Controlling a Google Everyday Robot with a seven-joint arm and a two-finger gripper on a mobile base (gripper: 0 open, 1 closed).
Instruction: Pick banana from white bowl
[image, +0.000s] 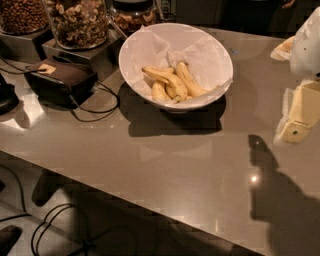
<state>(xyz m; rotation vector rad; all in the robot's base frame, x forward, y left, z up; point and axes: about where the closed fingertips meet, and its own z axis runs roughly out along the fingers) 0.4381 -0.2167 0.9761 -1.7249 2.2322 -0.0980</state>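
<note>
The white bowl (210, 50) stands at the back middle of the counter, lined with crinkled white paper. Several yellow bananas lie in its front half. The banana (167, 80) is the longest curved one, lying across the left of the pile, with its thin stem pointing left. A stubbier banana (190, 84) lies to its right and a short one (159, 92) in front. My gripper (296, 122) hangs at the right edge of the view, cream-coloured below a white arm housing (307, 45). It is well to the right of the bowl and holds nothing that I can see.
Glass jars of nuts (77, 22) stand on metal bases at the back left. A dark box (62, 77) with looping cables lies left of the bowl. The counter's front edge (150, 210) runs diagonally, with cables on the floor below.
</note>
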